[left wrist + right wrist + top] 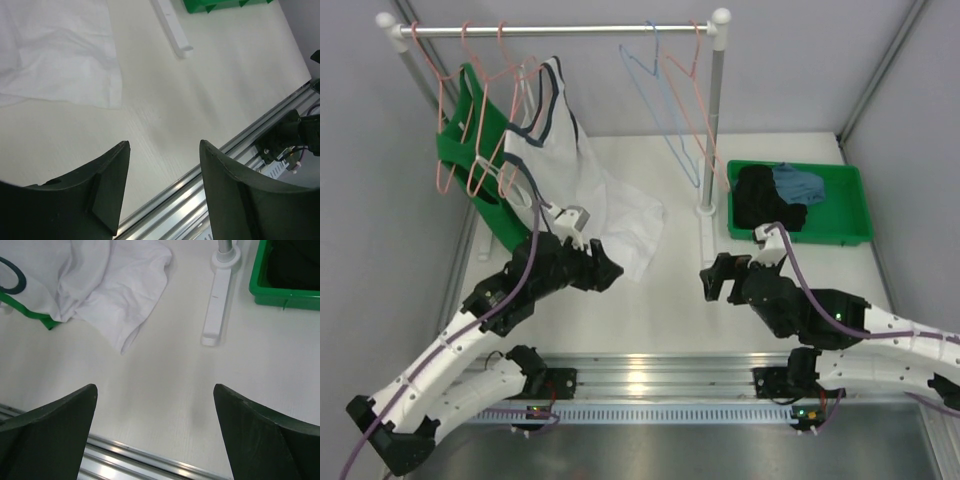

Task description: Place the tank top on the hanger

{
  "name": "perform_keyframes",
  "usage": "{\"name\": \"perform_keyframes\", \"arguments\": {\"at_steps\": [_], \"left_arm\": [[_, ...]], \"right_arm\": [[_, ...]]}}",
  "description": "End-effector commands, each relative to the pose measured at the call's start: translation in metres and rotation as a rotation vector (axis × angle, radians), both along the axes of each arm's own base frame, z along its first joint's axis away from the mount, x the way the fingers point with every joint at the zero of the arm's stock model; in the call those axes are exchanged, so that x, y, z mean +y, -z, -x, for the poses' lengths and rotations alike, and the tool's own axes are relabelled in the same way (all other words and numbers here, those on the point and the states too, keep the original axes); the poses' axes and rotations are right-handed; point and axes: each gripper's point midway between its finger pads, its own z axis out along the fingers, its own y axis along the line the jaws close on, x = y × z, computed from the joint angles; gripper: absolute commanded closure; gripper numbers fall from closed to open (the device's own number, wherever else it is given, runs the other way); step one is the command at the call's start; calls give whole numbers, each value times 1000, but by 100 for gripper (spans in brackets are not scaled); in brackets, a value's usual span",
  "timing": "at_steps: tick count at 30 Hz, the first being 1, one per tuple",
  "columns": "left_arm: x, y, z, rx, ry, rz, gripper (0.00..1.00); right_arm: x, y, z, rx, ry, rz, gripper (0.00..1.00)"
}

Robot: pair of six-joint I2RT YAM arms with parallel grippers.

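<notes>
The tank top (560, 150) hangs from the rail (560, 30) at about 11 o'clock in the top view. Its dark-trimmed straps are up at a thin hanger (527, 78), and its lower half lies spread on the table (670, 310). I cannot tell if both straps sit properly on the wire.

The left hand (162, 150) is well above the table, near the middle of the top view. Its fingers are apart and hold nothing, and the white hem is just beyond them at their 11 o'clock. The right hand (155, 387) is at 5 o'clock, also wide apart and empty, well apart from the cloth.

I judge the main work is nearly done, because the garment is carried by the rail and neither hand grips it. What may remain is to check the straps and lift the hem from the table.
</notes>
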Motion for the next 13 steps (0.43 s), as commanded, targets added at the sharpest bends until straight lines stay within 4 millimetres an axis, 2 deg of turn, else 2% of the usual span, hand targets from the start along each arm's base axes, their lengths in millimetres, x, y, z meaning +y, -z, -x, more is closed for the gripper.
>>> {"name": "perform_keyframes", "arguments": {"at_steps": [1,2,4,5,8,13], "left_arm": [[-14,14,-2,-19,-64,82,38],[-17,20,0,-18,-69,82,38],[-27,34,10,-6,-46,72,39],[-28,36,9,-19,-62,66,39],[-39,41,16,-29,-42,49,39],[-42,45,17,-27,-26,27,39]], "right_arm": [[-5,23,2,45,33,10,0],[-8,34,3,60,41,31,0],[-7,42,4,77,48,31,0],[-8,48,5,83,51,39,0],[-7,54,5,90,46,44,0],[-8,55,4,86,64,50,0]]}}
